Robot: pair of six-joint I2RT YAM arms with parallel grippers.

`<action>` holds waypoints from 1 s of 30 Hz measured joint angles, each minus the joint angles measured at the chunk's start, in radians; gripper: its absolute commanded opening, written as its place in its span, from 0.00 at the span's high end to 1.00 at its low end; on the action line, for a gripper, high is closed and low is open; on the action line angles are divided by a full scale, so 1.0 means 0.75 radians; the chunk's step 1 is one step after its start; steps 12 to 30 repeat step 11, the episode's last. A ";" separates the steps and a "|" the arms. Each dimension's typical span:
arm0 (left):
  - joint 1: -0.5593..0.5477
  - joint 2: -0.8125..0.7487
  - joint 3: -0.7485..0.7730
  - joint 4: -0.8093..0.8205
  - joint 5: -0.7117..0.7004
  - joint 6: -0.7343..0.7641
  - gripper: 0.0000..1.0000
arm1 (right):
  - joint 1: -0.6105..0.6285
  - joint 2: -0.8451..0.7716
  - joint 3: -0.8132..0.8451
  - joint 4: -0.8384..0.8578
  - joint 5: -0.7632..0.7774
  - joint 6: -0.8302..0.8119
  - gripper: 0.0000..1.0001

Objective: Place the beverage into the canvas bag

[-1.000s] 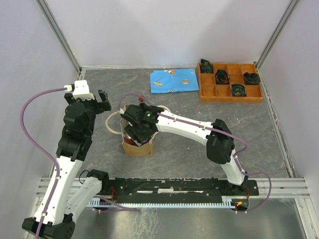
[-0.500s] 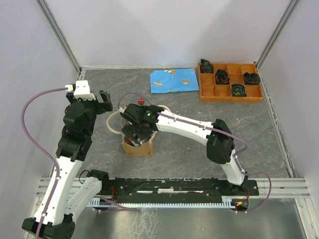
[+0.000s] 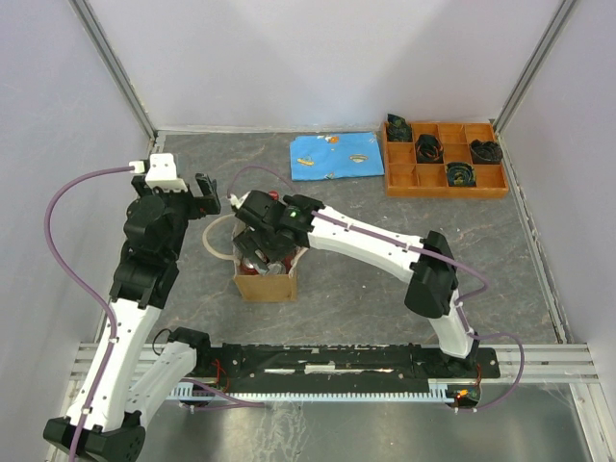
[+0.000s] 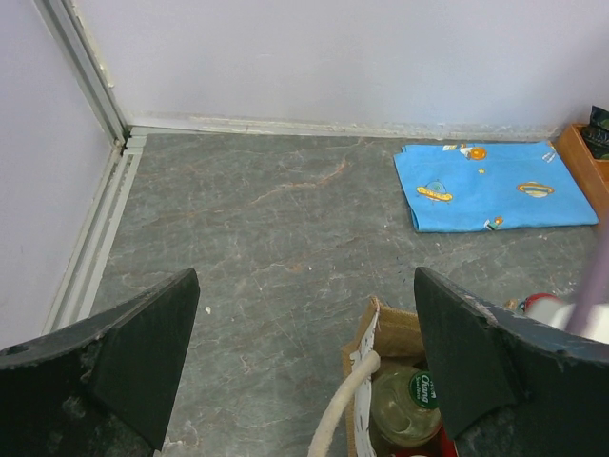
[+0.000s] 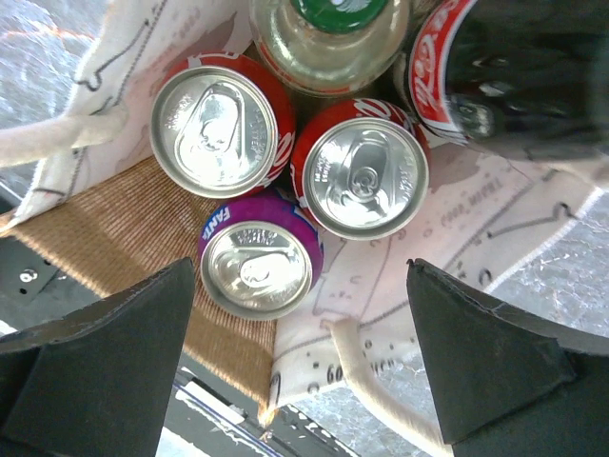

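**A:** How does your right tool (image 5: 300, 271) stand?
**B:** Wide, holding nothing, just above the bag (image 5: 114, 228).
**A:** And the drinks?
**B:** In the bag, straight under your tool: a purple can (image 5: 255, 268) packed against two red cans (image 5: 222, 124), with bottles (image 5: 328, 29) beyond.
**A:** Your left tool (image 4: 306, 276)?
**B:** Wide and empty too, with the bag below it to the right.

Purple can (image 5: 255, 268): partial "FANTA". Clear bottle (image 4: 407, 407) label: "Chang". Dark bottle (image 5: 495, 90): Coca-Cola script.

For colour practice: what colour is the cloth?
The cloth is light blue, clearest in the left wrist view.
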 measured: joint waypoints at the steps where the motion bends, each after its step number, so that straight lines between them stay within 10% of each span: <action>1: 0.000 0.005 0.000 0.000 0.003 0.000 0.01 | -0.001 -0.022 0.001 0.002 0.012 0.009 0.01; 30: 0.001 0.119 0.020 -0.007 0.169 0.000 0.01 | -0.009 -0.258 0.013 0.032 0.238 0.165 0.01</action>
